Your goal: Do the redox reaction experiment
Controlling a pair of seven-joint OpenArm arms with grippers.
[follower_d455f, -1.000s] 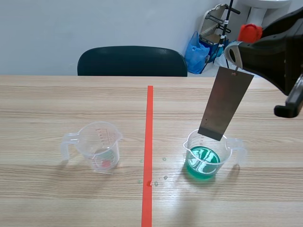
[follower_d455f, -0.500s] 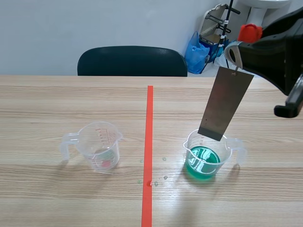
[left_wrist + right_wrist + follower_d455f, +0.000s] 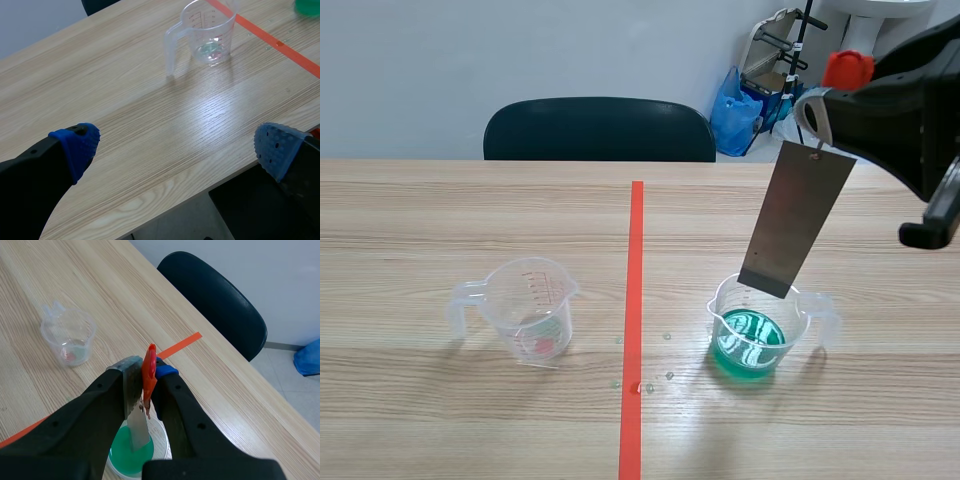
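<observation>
Right of the frame's centre, the right pincer [image 3: 145, 376] gripped the tilted metal plate [image 3: 794, 220] over the cup of green liquid [image 3: 757, 328]. Lowered askew, the plate might catch the rim and tip the cup. The left pincer [image 3: 175, 147] gaped wide.

Right arm [image 3: 910, 110] raised, coming in from the right. Right gripper [image 3: 145, 375] above the green-liquid cup [image 3: 802, 315], fingers clamped on the metal strip [image 3: 796, 220]. Left gripper [image 3: 175, 145] low, fingers wide apart, nothing between them, well apart from that cup.

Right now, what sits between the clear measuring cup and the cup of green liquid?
Only the orange-red tape line and a few small droplets on the table, as the scene view shows.
</observation>
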